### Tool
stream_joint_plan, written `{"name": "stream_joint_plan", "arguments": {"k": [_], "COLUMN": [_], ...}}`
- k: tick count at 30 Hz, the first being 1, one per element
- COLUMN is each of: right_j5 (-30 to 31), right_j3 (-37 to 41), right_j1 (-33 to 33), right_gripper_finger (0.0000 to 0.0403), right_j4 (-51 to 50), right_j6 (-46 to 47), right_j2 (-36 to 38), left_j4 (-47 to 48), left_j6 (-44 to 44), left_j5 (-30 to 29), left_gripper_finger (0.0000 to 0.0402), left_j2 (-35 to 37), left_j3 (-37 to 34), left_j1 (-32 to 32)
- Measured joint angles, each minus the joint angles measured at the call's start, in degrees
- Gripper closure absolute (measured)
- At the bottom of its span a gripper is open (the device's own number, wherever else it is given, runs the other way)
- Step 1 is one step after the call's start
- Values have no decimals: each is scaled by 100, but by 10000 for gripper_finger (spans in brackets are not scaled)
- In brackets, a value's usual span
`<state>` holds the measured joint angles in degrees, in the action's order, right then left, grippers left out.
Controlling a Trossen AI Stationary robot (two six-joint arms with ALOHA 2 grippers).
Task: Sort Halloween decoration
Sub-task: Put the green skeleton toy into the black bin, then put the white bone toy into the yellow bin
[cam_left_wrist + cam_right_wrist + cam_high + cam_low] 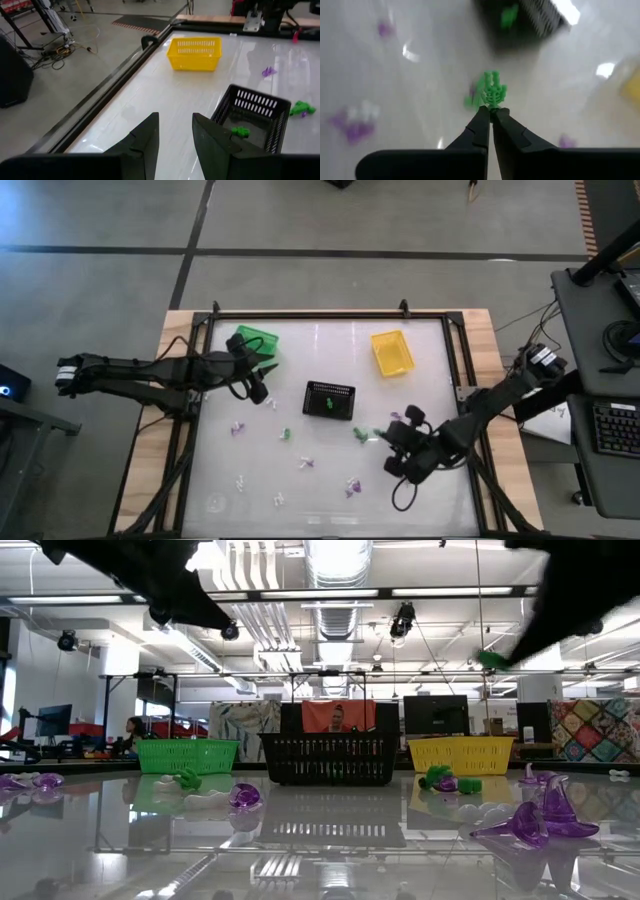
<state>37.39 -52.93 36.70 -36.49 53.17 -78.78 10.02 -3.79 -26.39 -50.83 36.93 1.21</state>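
One green trinket (492, 92) was pinched in the right hand (491, 114), raised above the surface (330, 480). A firm pinch seemed needed until the black basket (329, 400). The left hand (175, 132) hung half open near the green basket (254, 342).

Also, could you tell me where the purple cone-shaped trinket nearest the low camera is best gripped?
Probably the purple trinket's pointed cone, coming straight down from above: it stands upright on a wide flat brim, so the narrow cone offers two sides to close on, while the brim lies too low to pinch.
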Motion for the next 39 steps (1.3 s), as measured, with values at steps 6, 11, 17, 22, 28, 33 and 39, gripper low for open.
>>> {"name": "stream_joint_plan", "arguments": {"k": [6,11,17,22,28,33,39], "right_j5": [718,500,219,-558,-803,-805,-787], "right_j3": [41,208,293,295,295,295,295], "right_j1": [-621,-1388,-2270,-2662,-2775,-2775,-2775], "right_gripper_finger": [396,395,394,391,350,303,263], "right_j4": [1452,2890,4182,4626,4713,4750,4796], "right_j6": [-2024,-3504,-4214,-4287,-4271,-4330,-4594], "right_j2": [-57,-399,-1022,-1321,-1343,-1208,-1165], "left_j4": [-171,-193,-189,-151,-137,-56,83], "left_j6": [-133,-426,-798,-1053,-1249,-1595,-2208], "left_j5": [2,9,78,199,199,197,197], "left_gripper_finger": [302,302,302,302,302,302,302], "left_j2": [0,0,0,0,0,0,-96], "left_j3": [0,0,0,0,0,-59,-146], "left_j1": [0,-4,-135,-445,-927,-1280,-1665]}}
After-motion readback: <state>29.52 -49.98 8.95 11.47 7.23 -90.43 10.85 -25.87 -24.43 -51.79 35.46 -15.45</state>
